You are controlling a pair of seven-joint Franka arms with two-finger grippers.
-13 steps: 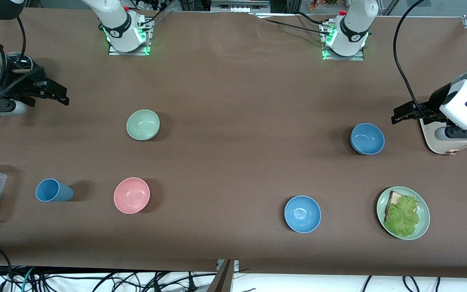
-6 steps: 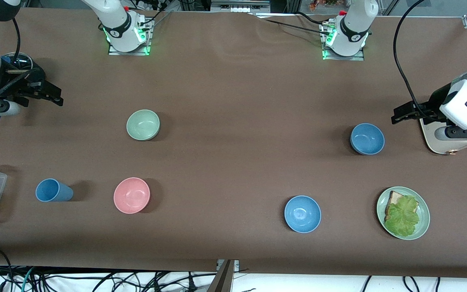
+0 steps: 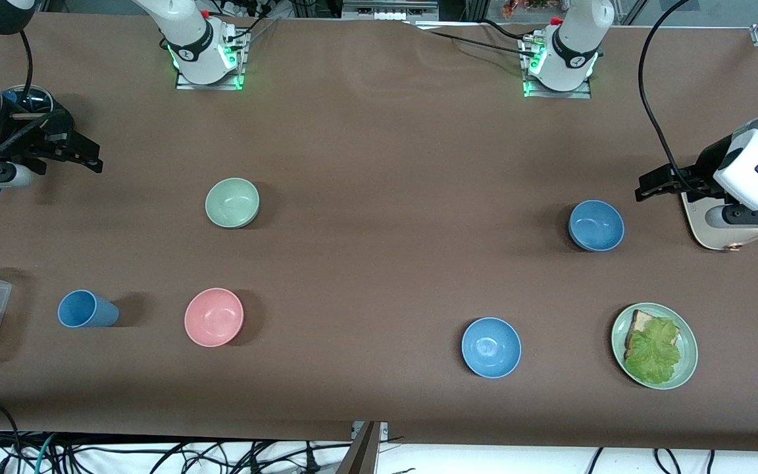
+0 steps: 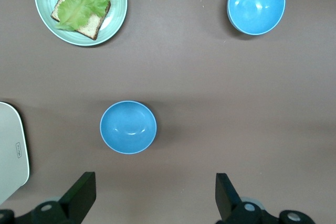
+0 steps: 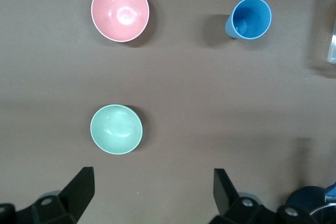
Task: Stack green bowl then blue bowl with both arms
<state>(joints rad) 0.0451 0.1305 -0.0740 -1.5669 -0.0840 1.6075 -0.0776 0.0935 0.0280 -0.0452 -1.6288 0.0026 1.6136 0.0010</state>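
so: both tools spread, empty. left tool near blue bowl; right tool up from green bowl, near worktop edge. risk: i grab glossy blue bowl nearer camera, or rim slips.

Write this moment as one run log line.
left gripper: open, waiting | right gripper: open | green bowl, blue bowl: unstacked

Work surface and surroundings, as seen from above.
A long table covered in matte brown cloth is shown; soft wrinkles are seen near its upper edge. A tangle of black cables on a white floor strip is visible along the lower edge. Metal framing is glimpsed at the top. Even, diffuse lighting is cast throughout.
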